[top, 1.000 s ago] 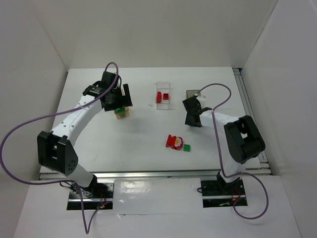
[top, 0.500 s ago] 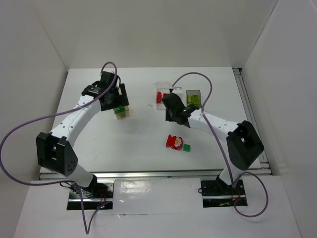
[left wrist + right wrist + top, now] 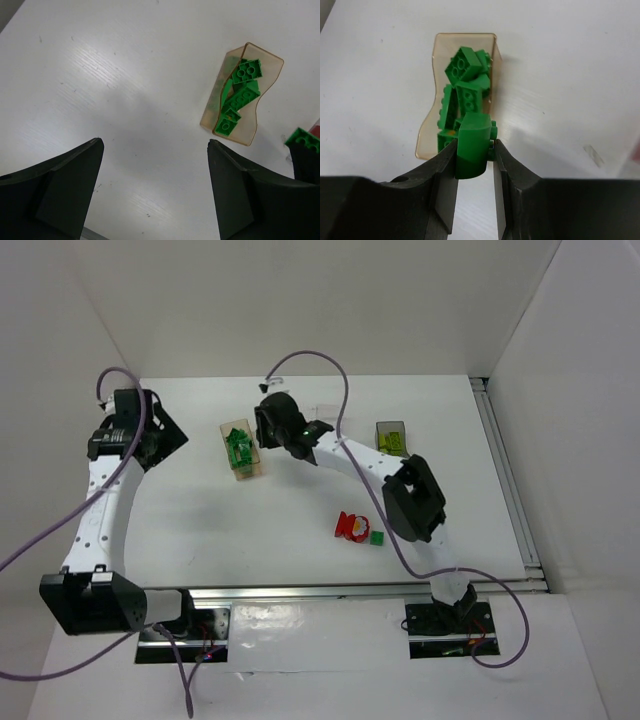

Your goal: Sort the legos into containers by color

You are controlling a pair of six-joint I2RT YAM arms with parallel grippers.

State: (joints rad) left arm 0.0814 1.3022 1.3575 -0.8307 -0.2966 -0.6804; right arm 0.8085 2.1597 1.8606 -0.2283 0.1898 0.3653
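The green brick (image 3: 472, 147) is a small piece of hard moulded plastic. I judge it light and rigid, with smooth side walls that can slip or twist under a loose pinch. The best hold is on 2 flat opposite sides, away from the studs, but it is taken across its studs and underside. The right gripper (image 3: 474, 155) has its jaws drawn in narrow on it, with the brick upright between the pads and its upper end standing clear of the fingertips.

The brick hangs at the near short end of the orange-tan bin (image 3: 465, 35), which already holds several green bricks. From the wrist view it seems to be over the bin's lip, though it may be just short of the opening. The bin stands left of centre on the table (image 3: 200, 530), toward the far edge.

The left gripper (image 3: 155, 145) is up by the far-left corner, well apart from the bin, with its jaws spread wide and nothing in them.

Near the middle of the near edge lie 2 or so red pieces (image 3: 349, 526) with 1 loose green brick (image 3: 377, 537) just beside them. The dark grey bin (image 3: 391, 437) stands toward the far-right part of the table.
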